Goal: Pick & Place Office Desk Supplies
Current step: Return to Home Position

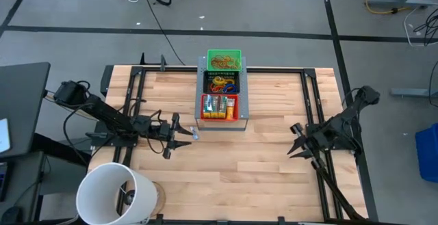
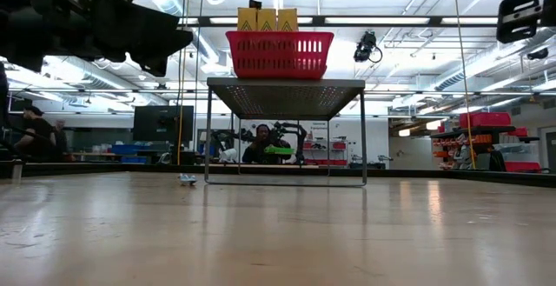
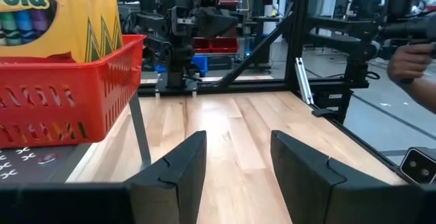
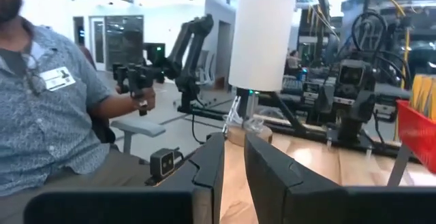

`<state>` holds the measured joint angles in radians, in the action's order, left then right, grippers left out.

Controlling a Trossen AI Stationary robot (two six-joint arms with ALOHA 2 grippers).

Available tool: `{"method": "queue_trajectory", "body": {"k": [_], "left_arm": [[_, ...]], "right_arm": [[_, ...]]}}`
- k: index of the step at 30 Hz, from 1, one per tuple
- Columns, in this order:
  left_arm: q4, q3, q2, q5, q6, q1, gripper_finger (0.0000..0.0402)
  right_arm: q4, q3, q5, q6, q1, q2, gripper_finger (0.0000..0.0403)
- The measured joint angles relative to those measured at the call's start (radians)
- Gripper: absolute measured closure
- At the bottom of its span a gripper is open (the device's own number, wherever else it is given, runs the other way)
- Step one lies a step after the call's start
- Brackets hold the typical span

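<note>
Near bench edge: white-shaded lamp. Mid-bench: left pincer partly open, empty, near shelf; right pincer narrowly parted, empty, well apart. On shelf: red basket of crayon packets; beyond, black basket and green basket of rubber bands. Likely handling: packets light, stiff, slick, so pinch across narrow sides; bands limp, tangling, so pinch clump.

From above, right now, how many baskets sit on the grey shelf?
3, in one row in the high view: the green basket at the top end of the shelf, the black basket in the middle, the red basket at the bottom end. None looks hidden.
</note>
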<state>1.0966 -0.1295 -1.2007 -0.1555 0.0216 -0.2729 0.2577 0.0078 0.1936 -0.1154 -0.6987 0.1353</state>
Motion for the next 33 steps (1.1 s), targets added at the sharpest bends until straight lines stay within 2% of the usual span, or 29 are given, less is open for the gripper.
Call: {"method": "queue_trajectory", "body": {"k": [4,7,9,14,16,27,33], "left_arm": [[0.000,0.000,0.000,-0.001,-0.006,0.000,0.0232],[0.001,0.000,0.000,-0.002,-0.006,0.000,0.0232],[0.005,0.000,0.000,-0.009,-0.008,0.000,0.0232],[0.005,0.000,0.000,-0.024,-0.013,0.001,0.0232],[0.005,0.000,0.000,-0.027,-0.013,0.001,0.0232],[0.006,0.000,0.000,-0.027,-0.008,0.001,0.0232],[0.006,0.000,0.000,-0.027,-0.006,0.001,0.0232]], "right_arm": [[-0.115,0.000,-0.024,-0.059,0.000,-0.133,0.0335],[-0.115,0.000,0.004,-0.101,0.002,-0.130,0.0335],[-0.106,0.000,0.078,-0.116,0.002,-0.130,0.0335],[-0.046,0.000,0.361,-0.154,0.030,-0.133,0.0335],[-0.032,0.000,0.395,-0.168,0.063,-0.132,0.0335],[-0.070,0.000,0.048,-0.069,0.405,-0.131,0.0391],[-0.096,0.000,-0.134,0.015,0.557,-0.131,0.0392]]}}
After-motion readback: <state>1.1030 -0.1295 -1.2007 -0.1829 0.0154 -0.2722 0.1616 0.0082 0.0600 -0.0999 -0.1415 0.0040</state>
